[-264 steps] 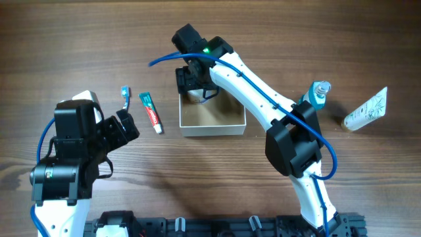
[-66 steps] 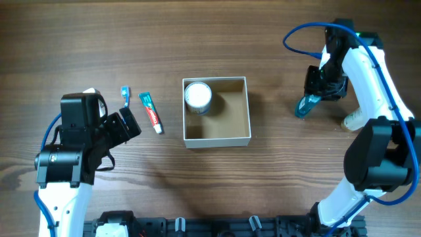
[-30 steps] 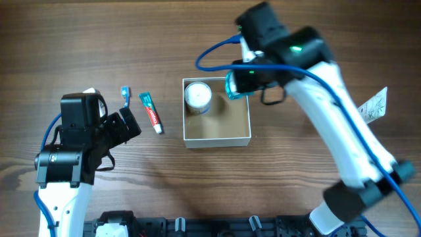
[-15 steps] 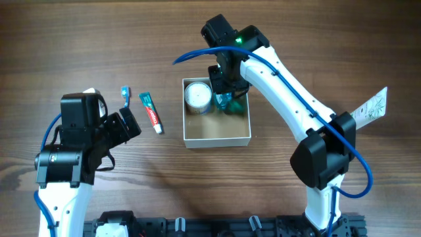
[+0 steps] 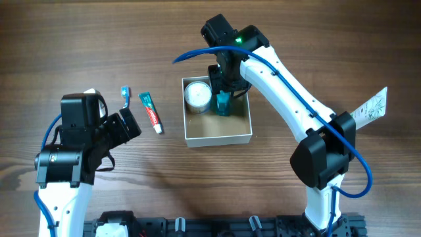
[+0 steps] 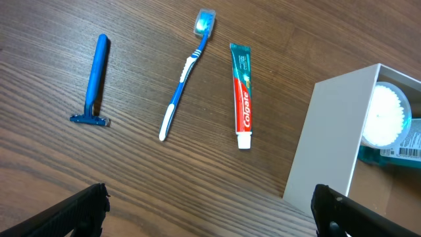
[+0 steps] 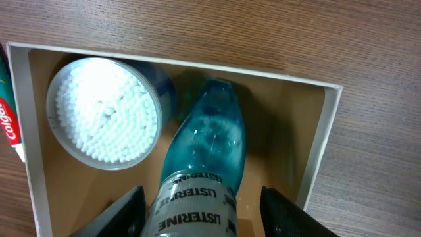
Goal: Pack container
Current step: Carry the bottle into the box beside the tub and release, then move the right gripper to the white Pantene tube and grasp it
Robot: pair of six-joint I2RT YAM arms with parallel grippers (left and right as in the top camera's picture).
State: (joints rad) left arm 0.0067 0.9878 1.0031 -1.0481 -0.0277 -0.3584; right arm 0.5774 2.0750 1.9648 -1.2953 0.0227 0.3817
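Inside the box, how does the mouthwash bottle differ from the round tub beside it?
The mouthwash bottle is see-through teal with a Listerine label, while the round tub shows a white top of packed cotton swabs. The bottle is slim and elongated; the tub is broad and circular. The bottle sits between the right gripper's fingers; the tub has no gripper around it. Both lie side by side inside the container.
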